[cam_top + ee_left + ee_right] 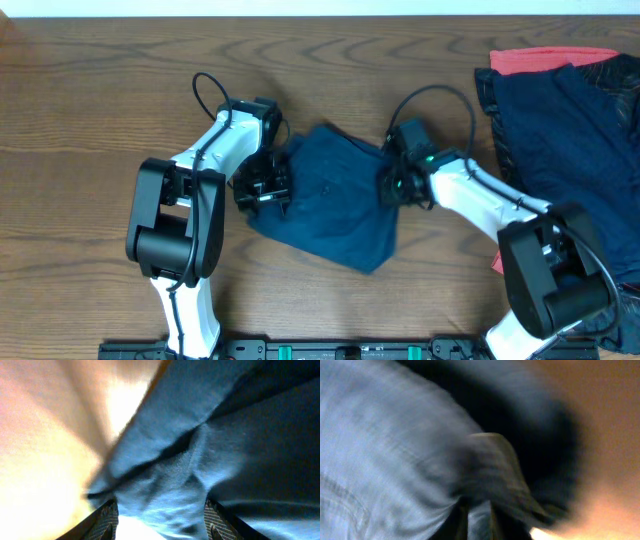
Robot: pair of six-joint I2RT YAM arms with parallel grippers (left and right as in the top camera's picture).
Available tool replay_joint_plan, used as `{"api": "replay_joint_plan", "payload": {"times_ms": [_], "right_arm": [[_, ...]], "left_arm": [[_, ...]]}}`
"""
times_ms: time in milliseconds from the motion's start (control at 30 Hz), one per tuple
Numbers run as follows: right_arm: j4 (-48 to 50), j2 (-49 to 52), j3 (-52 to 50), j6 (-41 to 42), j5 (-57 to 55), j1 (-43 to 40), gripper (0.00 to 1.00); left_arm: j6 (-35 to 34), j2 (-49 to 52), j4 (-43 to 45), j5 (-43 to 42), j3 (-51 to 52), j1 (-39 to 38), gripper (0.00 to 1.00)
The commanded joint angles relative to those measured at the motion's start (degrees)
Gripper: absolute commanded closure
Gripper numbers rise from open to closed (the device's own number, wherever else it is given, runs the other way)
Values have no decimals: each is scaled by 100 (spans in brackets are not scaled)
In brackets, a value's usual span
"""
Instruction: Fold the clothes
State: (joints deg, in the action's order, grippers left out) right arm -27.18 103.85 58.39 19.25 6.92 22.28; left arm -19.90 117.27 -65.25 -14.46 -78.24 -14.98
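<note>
While the dark navy soft-fabric shorts lay crumpled mid-way across the brown wooden bench, the left claw stood part open astride one bunched edge; the right claw met the opposite edge, its grip too blurred to tell.

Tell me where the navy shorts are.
In the overhead view, the navy shorts lie mid-table between the left gripper and the right gripper, with the pile of other clothes off to the right.

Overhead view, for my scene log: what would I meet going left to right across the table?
left gripper → navy shorts → right gripper → pile of clothes
</note>
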Motion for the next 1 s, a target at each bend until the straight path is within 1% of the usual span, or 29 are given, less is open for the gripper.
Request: {"api": "replay_joint_plan", "payload": {"times_ms": [0,67,133,233,267,300,333,367,400,433,467,533,567,667,767,867,967], "right_arm": [[55,142,389,-9,-442,-334,74],[-223,136,787,-221,-155,-398,71],[-721,114,1239,-409,-94,-400,70],[-1410,39,1784,-476,-157,-400,68],[-1547,0,1893,-474,-164,-400,67],[-1744,-68,2061,-470,-199,-400,66],[-1818,-114,2124,-470,-201,-400,66],[-1919,-177,2221,-470,-201,-400,64],[-2009,-264,2293,-470,-201,-400,60],[-2072,-337,2343,-470,-201,-400,42],[-2127,-411,2371,-470,-201,-400,38],[-2223,-586,2382,-476,-203,-402,38],[-2271,-654,2382,-474,-243,-402,36],[-2457,-852,2382,-474,-413,-400,34],[-2618,-1023,2382,-472,-483,-400,33],[-2758,-1167,2382,-472,-573,-400,33],[-2903,-1252,2382,-472,-719,-402,32]], "left_arm": [[-118,-9,-179,-201,37,-20,43],[-116,-256,-216,-201,37,-20,42],[-116,-645,-144,-199,31,-20,42],[2,-1375,249,-192,33,-20,36],[63,-1547,417,-170,33,-20,29],[83,-1768,699,-57,33,-20,14],[83,-1878,881,22,33,-20,9],[116,-1980,1088,72,33,-20,1],[278,-2046,1314,74,33,-20,2],[437,-2061,1497,59,33,-20,2],[599,-2050,1609,57,33,-20,2],[1005,-1926,1746,57,33,-20,2],[1161,-1851,1775,57,33,-17,2],[1510,-1537,1875,48,35,9,2],[1961,-1147,2072,-319,35,68,2],[2243,-728,2323,-621,33,133,2],[2269,-319,2559,-682,33,175,2]]}}
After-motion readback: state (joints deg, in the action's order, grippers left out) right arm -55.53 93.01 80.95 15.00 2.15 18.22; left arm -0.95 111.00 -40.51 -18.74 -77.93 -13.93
